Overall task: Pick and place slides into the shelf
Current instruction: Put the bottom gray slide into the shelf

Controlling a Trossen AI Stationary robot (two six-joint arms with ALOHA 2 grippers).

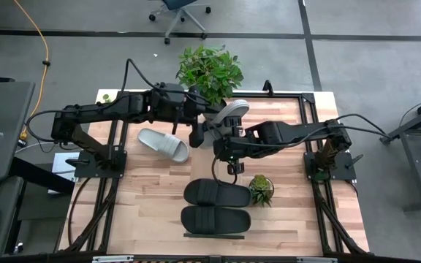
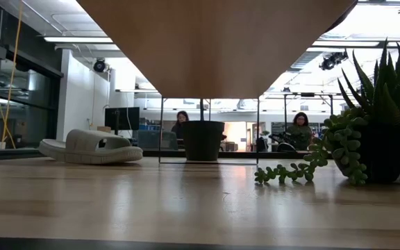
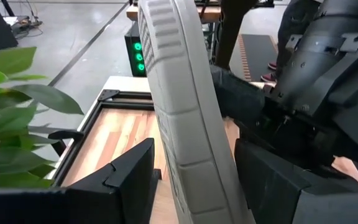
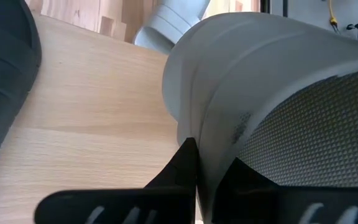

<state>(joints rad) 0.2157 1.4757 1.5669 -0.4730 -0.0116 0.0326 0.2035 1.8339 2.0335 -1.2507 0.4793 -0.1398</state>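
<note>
One light grey slide [image 1: 231, 111] is up in the air at the far middle of the table, beside the leafy plant. My left gripper [image 1: 198, 130] and my right gripper [image 1: 226, 144] are both at it, but only the right one is shut on it. In the left wrist view the slide [image 3: 185, 112] stands on edge between the fingers. A second light grey slide [image 1: 163, 144] lies sole-down on the tabletop to the left. Two black slides [image 1: 218, 193] [image 1: 214, 219] lie side by side near the near edge, on the shelf, whose black rail [image 1: 214, 235] shows there. The shelf's underside [image 2: 214, 42] fills the top of the low view. My left gripper [image 3: 194, 158] is part open around the grey slide, one finger [image 3: 129, 177] on either side. The slide is on edge and lifted clear of the table. My right gripper [image 4: 197, 171] has one finger [image 4: 179, 174] against the slide's smooth side [image 4: 222, 124], next to the textured sole [image 4: 309, 124]. The slide's edge is between it and the other finger.
A large leafy plant [image 1: 209, 69] stands at the far edge, right behind the held slide, and its dark pot [image 2: 202, 139] shows in the low view. A small succulent [image 1: 262, 188] sits to the right of the black slides. People sit in the room beyond the table.
</note>
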